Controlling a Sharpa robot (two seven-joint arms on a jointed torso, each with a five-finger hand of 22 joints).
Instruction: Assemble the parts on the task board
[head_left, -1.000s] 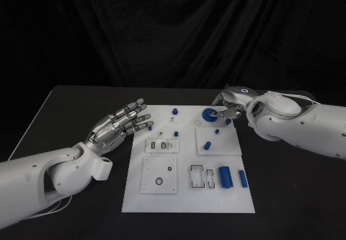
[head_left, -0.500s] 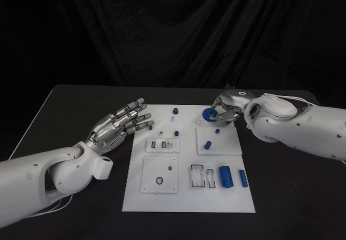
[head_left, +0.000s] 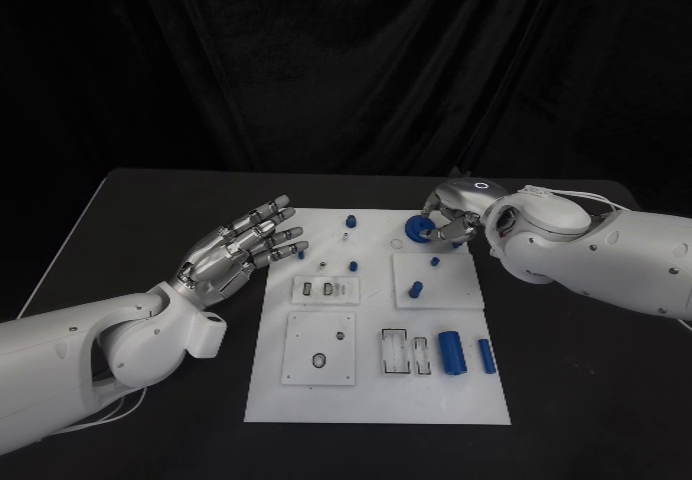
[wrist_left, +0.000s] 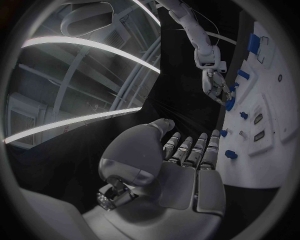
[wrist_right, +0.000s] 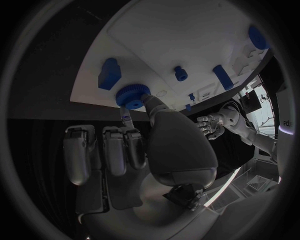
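Head view: the right hand (head_left: 450, 218) pinches a blue toothed wheel (head_left: 417, 229) at the far right corner of the white task board (head_left: 375, 400), with the wheel resting on the board's surface. In the right wrist view the fingertips (wrist_right: 127, 119) press on the wheel's ribbed rim. It looks like a small rigid plastic part, light and stiff, and the ribs should give grip, so holding it by the rim seems sound; whether it already sits on a peg I cannot tell. The left hand (head_left: 238, 250) hovers at the board's left edge, fingers spread and holding nothing. Two blue cylinders (head_left: 450, 352) lie near the board's near right corner on the board itself.
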